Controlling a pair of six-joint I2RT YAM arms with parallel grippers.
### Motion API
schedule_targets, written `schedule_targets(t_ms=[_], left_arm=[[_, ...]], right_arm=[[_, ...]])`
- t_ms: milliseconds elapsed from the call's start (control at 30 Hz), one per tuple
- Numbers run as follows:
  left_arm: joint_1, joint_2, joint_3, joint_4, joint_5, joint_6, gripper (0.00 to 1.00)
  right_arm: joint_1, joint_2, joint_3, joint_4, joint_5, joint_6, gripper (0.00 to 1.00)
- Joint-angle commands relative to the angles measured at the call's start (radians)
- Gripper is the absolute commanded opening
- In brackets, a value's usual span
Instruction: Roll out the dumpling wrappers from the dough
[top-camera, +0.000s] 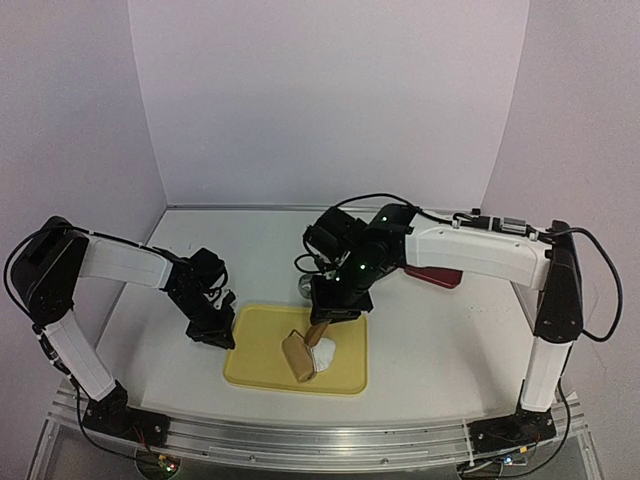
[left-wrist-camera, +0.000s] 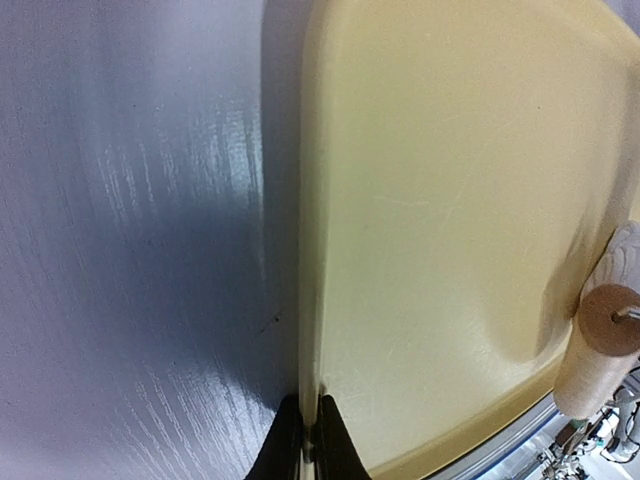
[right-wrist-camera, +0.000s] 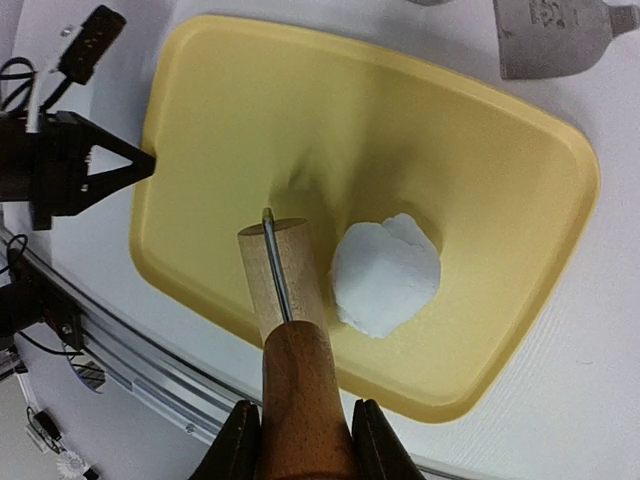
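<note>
The dough (right-wrist-camera: 385, 275) is a flattened, roundish white lump on the yellow tray (right-wrist-camera: 250, 110), near its front right part; it also shows in the top view (top-camera: 323, 352). My right gripper (right-wrist-camera: 300, 440) is shut on the wooden handle of a small roller (right-wrist-camera: 280, 270), whose pale barrel hangs just left of the dough (top-camera: 297, 356). My left gripper (left-wrist-camera: 309, 440) is shut on the tray's left rim (left-wrist-camera: 308, 300), pinching it (top-camera: 222, 335). No round dumpling wrapper is in view.
A steel scraper (right-wrist-camera: 560, 35) lies on the table beyond the tray. A dark red object (top-camera: 435, 275) sits under the right arm at the back right. A small steel thing (top-camera: 304, 288) stands behind the tray. The table's front rail (top-camera: 320, 435) runs close below.
</note>
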Motion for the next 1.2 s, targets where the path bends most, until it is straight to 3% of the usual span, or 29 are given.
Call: schedule_targets(t_ms=[0, 333, 1167], left_arm=[[0.009, 0.017, 0.01, -0.003, -0.072, 0.033, 0.0], [0.009, 0.019, 0.018, -0.004, -0.087, 0.063, 0.0], [0.009, 0.025, 0.035, 0.013, -0.082, 0.05, 0.0]], right_arm=[[-0.008, -0.039, 0.137, 0.015, -0.063, -0.06, 0.0], [-0.014, -0.139, 0.031, -0.063, 0.089, 0.017, 0.0], [-0.012, -0.028, -0.082, -0.19, 0.211, -0.032, 0.0]])
